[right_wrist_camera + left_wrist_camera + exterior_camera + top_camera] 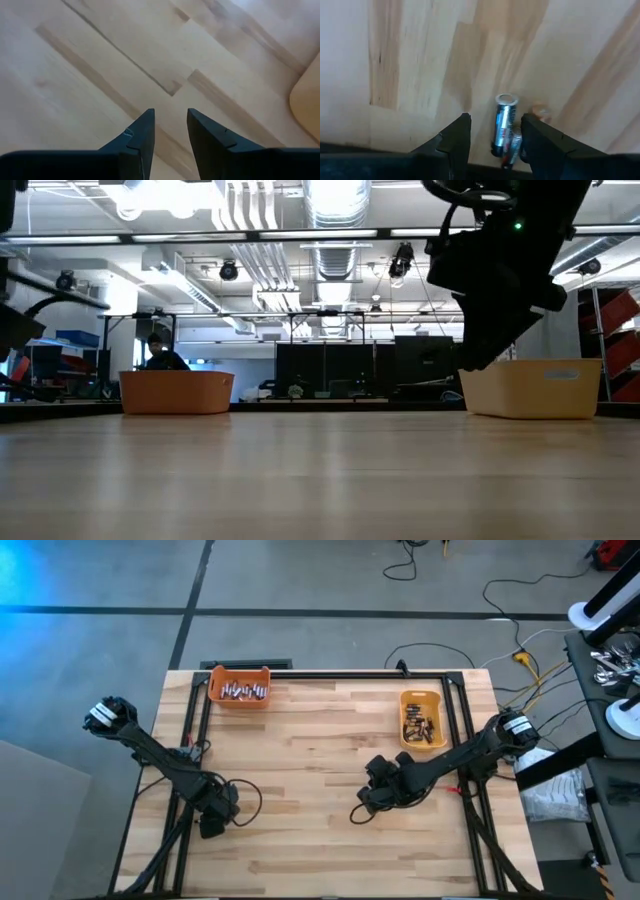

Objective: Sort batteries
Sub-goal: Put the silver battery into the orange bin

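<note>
On the wooden table [420, 50], batteries [504, 127] lie between the parted left hand [495, 131].

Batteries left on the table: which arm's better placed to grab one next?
Left. Its wrist view shows silvery batteries lying between the open fingers of the left gripper. The right gripper, also open, faces only bare table, so it would probably need repositioning first.
</note>
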`<action>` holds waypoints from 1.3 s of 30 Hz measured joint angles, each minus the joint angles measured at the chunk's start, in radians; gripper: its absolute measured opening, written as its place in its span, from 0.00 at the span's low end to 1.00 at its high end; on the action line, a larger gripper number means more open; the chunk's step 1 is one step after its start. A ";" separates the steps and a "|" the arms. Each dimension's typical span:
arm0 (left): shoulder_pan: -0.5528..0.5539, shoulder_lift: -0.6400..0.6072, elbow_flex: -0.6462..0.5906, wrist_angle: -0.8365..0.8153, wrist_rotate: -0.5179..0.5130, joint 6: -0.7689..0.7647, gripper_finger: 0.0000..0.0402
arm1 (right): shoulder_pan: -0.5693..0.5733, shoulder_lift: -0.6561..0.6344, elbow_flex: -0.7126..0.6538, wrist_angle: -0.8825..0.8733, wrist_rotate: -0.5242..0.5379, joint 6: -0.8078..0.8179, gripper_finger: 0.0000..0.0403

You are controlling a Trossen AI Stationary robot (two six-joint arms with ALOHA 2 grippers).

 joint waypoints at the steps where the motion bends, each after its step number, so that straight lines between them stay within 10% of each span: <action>1: 0.000 0.004 -0.008 0.002 0.006 0.004 0.38 | 0.003 0.000 0.000 0.000 -0.006 0.001 0.26; 17: 0.041 0.051 -0.056 -0.009 -0.057 -0.079 0.06 | 0.003 -0.039 0.004 -0.010 -0.014 -0.113 0.17; 25: 0.191 -0.003 0.125 -0.019 -0.413 0.005 0.06 | -0.006 -0.109 0.004 -0.026 0.004 -0.177 0.14; 39: 1.234 0.034 0.586 -0.052 -0.377 0.538 0.07 | -0.041 -0.245 0.003 -0.294 0.057 -0.003 0.13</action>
